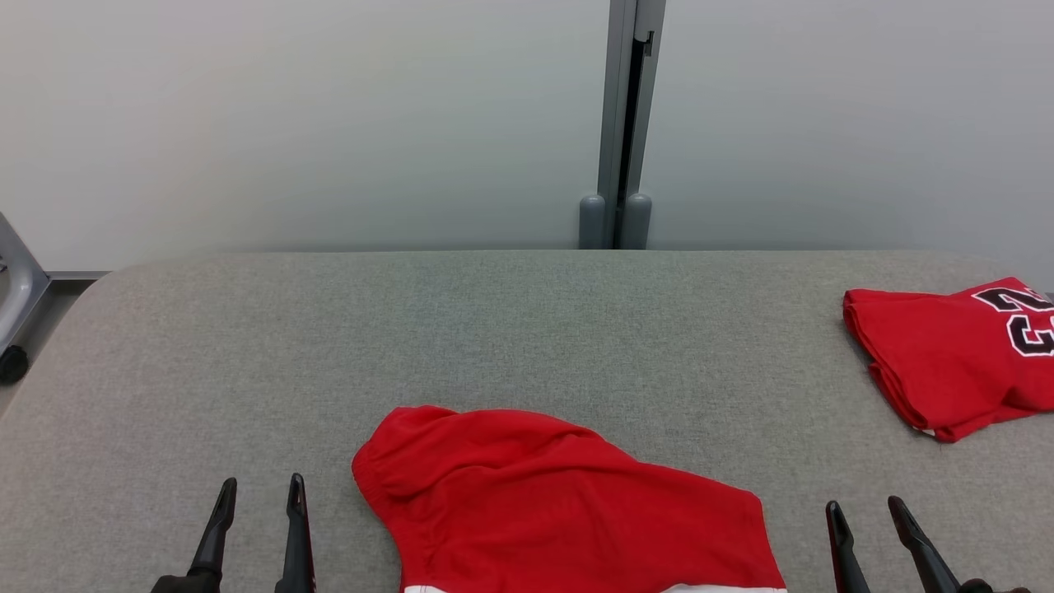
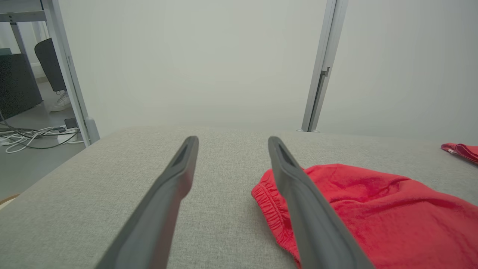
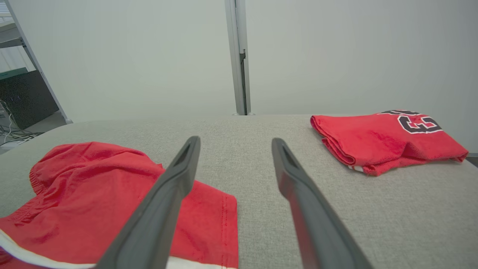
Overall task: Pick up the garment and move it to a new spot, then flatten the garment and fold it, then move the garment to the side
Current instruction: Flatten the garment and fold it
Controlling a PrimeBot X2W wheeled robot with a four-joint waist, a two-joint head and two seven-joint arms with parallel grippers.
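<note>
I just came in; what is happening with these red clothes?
A robot with two arms stands at a grey padded table. A crumpled red garment lies before it, between the left gripper and the right gripper; both are open and hold nothing. A second red garment, folded and bearing a black number, rests at the far right. The near garment is not yet picked up.

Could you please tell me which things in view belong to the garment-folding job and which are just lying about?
Belonging to the job:
- crumpled red garment, unfolded at the near edge
- left gripper and right gripper, both open, either side of it
- grey table

Lying about:
- folded red jersey, far right, apparently finished
- cables on the floor
</note>
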